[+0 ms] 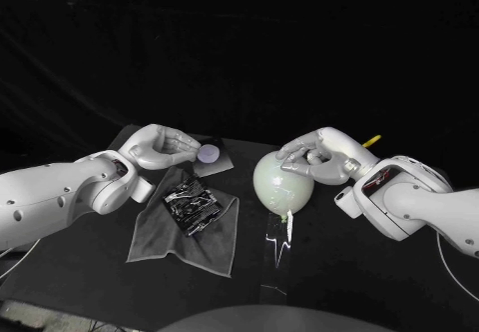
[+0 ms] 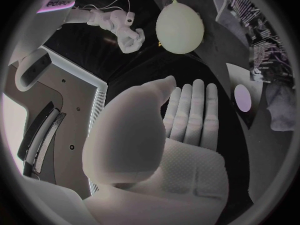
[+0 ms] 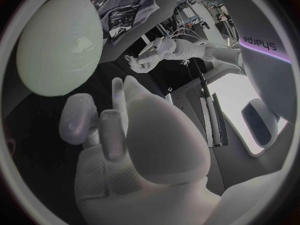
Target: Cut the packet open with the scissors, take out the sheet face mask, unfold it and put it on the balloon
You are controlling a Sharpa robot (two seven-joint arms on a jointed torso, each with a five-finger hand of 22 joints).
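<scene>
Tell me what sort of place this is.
Likely a robotics lab test bench: a black table against a dark backdrop, a pale round balloon, a dark printed packet on a grey cloth, and cabled equipment in the room behind.

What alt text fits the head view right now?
A pale balloon lies on the black table, with the right hand, fingers curled, close by its far end. The left hand hovers by a small pale disc; nearer the robot, a dark packet lies on a grey cloth.
</scene>
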